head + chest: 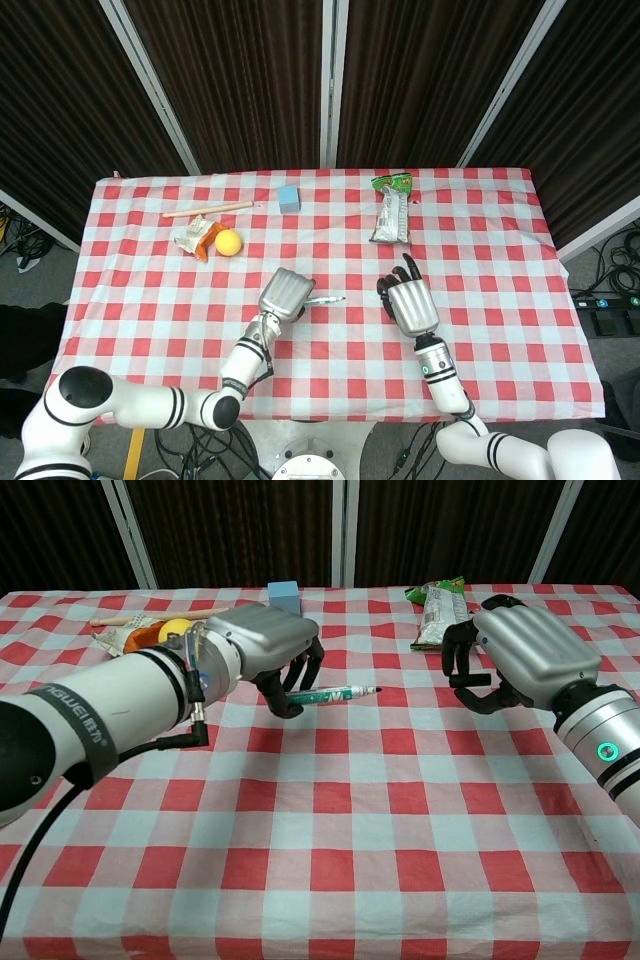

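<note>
Left hand: we see our left hand (265,645) grasping one green-and-white pen (338,693) in its curled fingers (283,697), lifted just above the surface (330,870); the pen's dark tip points toward our right side. From the head view the same hand (284,294) sits near the middle of the surface, the pen (326,299) sticking out of it.

Right hand: our right hand (520,655) holds the pen's black cap; its fingers (462,652) are curled inward, closed on the cap, well apart from the pen. In the head view it (411,304) hangs to the right of the pen tip.

Surface: one red-and-white checked cloth covers it.

Far left group: we count one wooden stick (208,209), one crumpled wrapper (194,238) with something orange under it, and one yellow ball (228,241) touching that wrapper.

Far middle: one light-blue block (289,198).

Far right group: one silvery snack packet (391,220) and one green packet (392,183) just beyond it.
</note>
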### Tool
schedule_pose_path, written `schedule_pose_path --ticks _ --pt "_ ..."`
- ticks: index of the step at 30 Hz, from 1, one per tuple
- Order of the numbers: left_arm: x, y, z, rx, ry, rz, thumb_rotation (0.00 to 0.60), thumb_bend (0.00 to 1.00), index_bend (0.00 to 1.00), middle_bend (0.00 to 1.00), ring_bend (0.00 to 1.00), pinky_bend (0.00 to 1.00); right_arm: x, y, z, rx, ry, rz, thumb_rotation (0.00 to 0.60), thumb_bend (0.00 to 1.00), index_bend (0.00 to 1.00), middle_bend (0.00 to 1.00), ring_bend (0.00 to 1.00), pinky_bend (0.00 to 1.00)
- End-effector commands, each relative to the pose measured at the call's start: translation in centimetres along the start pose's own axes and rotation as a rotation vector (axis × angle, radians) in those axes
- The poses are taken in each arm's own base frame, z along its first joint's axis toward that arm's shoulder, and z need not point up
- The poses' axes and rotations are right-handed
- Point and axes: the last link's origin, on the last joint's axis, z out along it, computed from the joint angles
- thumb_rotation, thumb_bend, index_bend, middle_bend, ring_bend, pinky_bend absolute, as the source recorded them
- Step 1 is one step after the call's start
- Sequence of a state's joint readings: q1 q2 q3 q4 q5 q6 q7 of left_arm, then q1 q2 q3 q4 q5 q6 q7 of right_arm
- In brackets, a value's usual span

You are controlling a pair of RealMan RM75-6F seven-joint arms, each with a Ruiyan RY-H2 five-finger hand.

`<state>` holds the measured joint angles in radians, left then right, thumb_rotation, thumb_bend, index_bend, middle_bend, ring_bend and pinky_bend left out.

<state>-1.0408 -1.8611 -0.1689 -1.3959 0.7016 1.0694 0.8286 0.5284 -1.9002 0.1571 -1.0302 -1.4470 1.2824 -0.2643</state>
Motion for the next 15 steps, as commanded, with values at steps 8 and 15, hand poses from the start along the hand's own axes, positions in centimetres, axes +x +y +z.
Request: schedule_pose_path --ticks 8,15 --pt "-3.3 -1.7 0.2 -0.002 -0.026 0.005 0.6 0.3 0.49 0.54 0.99 0.88 -1.7 1.2 -0.1 -0.021 -0.083 -0.002 0.6 0.21 0.61 0.57 0.27 0.09" --pt "-3.2 -2.4 0.2 -0.013 -0.018 -0.009 0.6 0.18 0.36 0.44 0.98 0.87 -1.7 1.3 -0.2 -0.016 -0.105 -0.002 0.6 0.1 0.43 0.39 0.14 0.01"
